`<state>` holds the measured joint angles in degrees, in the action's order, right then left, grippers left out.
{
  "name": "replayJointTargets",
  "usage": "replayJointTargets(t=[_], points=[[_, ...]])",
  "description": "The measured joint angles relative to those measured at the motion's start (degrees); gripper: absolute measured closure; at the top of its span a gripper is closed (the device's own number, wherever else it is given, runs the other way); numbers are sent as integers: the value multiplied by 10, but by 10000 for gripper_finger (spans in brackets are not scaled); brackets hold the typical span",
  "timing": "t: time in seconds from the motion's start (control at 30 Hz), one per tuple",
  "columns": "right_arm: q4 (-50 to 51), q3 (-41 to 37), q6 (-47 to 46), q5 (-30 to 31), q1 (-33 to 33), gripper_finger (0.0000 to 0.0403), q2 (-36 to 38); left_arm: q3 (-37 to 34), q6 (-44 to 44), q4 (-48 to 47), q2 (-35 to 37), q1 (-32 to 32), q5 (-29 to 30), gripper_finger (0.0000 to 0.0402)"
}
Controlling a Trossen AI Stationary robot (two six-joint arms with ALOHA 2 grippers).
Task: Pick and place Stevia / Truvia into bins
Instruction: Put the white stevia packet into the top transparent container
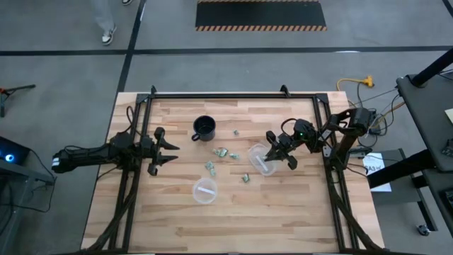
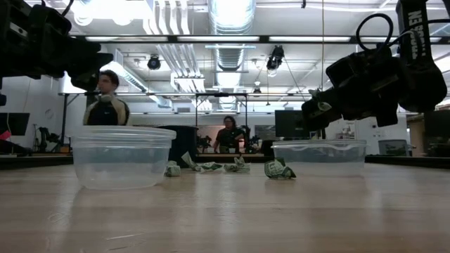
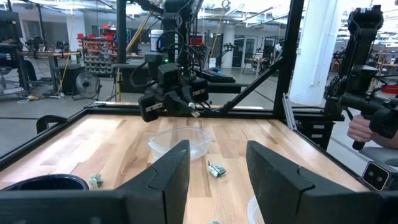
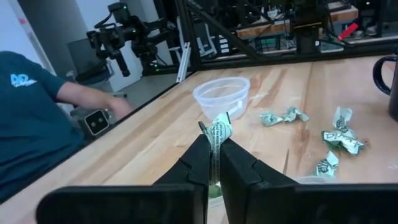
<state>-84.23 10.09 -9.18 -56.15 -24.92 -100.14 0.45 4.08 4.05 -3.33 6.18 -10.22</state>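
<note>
Several crumpled green-and-white Stevia sachets [image 1: 221,152] lie flat on the wooden table between the black mug [image 1: 204,127] and two clear bins. The oblong bin [image 1: 260,160] stands right of centre, and the round bin [image 1: 205,190] sits nearer the front edge. My right gripper [image 4: 213,140] hovers over the oblong bin's right rim, shut on one sachet [image 4: 218,132]. At the table's left side my left gripper [image 3: 214,168] waits level and open, with nothing between its fingers. My right gripper pinches one crumpled sachet between its two fingers, with its upper part [image 4: 219,127] sticking out past the fingertips. The fingers lie about level and point toward the table's left. The sachet is lifted clear of the table, above the oblong bin [image 3: 180,142].
Loose sachets [image 4: 283,116] [image 4: 341,135] lie between the bins and the mug [image 4: 388,81]. A black frame rail [image 1: 233,97] borders the table. A person in a blue sleeve [image 4: 31,106] sits beyond the table's near edge, holding control handles [image 3: 367,121].
</note>
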Motion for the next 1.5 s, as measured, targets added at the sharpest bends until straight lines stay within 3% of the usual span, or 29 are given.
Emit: replayJointTargets(t=[0.3, 0.7, 0.9, 1.0, 1.1, 1.33, 1.5], points=[[0, 7, -7, 2, 11, 335, 0, 0, 0, 0, 0, 0, 0, 260], [0, 10, 2, 8, 11, 201, 0, 0, 0, 0, 0, 0, 0, 260], [0, 15, -2, 8, 11, 181, 0, 0, 0, 0, 0, 0, 0, 260], [0, 20, -11, 8, 11, 192, 0, 0, 0, 0, 0, 0, 0, 260], [0, 24, -11, 8, 11, 227, 0, 0, 0, 0, 0, 0, 0, 260], [34, 27, 43, -9, 11, 379, 0, 0, 0, 0, 0, 0, 0, 260], [48, 28, 42, -7, 12, 389, -1, 0, 0, 0, 0, 0, 0, 260]])
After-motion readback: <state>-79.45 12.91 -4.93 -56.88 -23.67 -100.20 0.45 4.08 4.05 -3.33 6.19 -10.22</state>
